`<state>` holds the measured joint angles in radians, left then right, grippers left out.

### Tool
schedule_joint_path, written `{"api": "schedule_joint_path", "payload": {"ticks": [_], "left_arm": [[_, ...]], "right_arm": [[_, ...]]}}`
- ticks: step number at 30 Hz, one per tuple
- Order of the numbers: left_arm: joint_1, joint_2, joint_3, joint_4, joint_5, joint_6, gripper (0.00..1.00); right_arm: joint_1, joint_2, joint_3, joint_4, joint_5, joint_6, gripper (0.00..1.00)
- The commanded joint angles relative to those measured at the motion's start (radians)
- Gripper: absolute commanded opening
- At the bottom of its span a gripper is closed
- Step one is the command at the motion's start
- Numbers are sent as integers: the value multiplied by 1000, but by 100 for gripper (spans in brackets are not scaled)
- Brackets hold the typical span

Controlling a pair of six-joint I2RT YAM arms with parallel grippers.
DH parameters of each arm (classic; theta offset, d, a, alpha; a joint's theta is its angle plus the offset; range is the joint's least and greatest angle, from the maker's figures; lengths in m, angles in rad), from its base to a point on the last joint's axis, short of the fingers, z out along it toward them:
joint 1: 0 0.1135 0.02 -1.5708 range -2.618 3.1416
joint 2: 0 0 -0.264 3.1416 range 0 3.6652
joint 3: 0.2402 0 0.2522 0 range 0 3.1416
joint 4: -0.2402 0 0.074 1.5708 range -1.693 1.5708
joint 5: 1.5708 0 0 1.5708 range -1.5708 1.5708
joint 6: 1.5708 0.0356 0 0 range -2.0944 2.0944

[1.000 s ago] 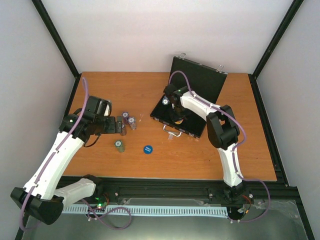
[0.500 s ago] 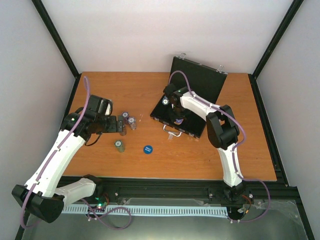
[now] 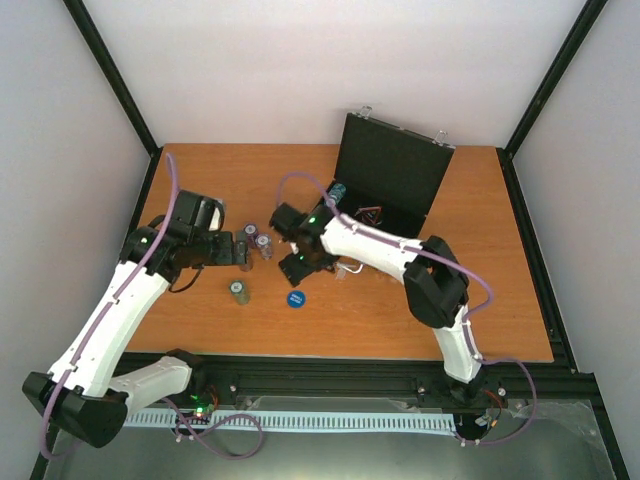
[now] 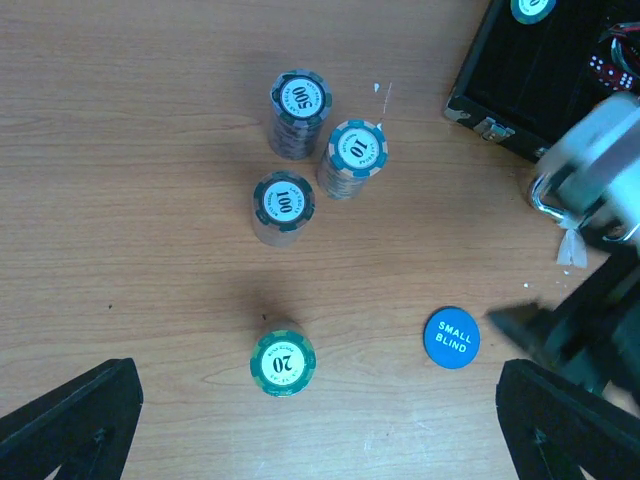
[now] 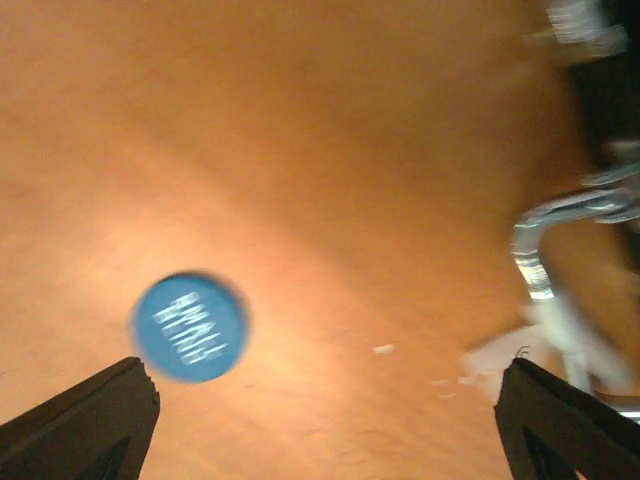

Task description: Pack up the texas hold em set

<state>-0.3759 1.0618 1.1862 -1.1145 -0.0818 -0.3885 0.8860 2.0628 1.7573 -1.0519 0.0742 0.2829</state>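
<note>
The black case [image 3: 385, 175] stands open at the back right, lid upright, with a teal chip [image 3: 338, 190] and tiny red dice [image 4: 603, 66] inside. Three chip stacks marked 500 [image 4: 299, 98], 10 [image 4: 357, 148] and 100 [image 4: 284, 200] cluster left of it, and a green 20 stack [image 4: 283, 361] stands nearer. A blue "small blind" disc [image 3: 296, 298] lies flat on the wood. My left gripper [image 4: 320, 430] hangs open above the 20 stack. My right gripper [image 5: 325, 430], open and holding nothing, hovers beside the blue disc [image 5: 190, 327].
The case's silver handle [image 5: 560, 240] sticks out toward the table front, just right of my right gripper. A black frame rail [image 3: 350, 375] runs along the near edge. White walls enclose the orange-brown table [image 3: 480, 300].
My right arm swung out of the case leftward to the table above the blue disc, and its jaws widened. The left arm stayed still.
</note>
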Motion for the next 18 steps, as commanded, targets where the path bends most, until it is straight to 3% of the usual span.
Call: {"api": "schedule_joint_path", "payload": {"ticks": [1,5,18], "left_arm": [[1,-24,17,16,11,14,100],[1,-34,21,12,16,16,100],[1,-68,20,-17,-4,13,100]], "right_arm": [[92,42,-18,12,-104,61,94],[141,105,1,40,-168,81,100],[151,220,33,32,-148,78,100]]}}
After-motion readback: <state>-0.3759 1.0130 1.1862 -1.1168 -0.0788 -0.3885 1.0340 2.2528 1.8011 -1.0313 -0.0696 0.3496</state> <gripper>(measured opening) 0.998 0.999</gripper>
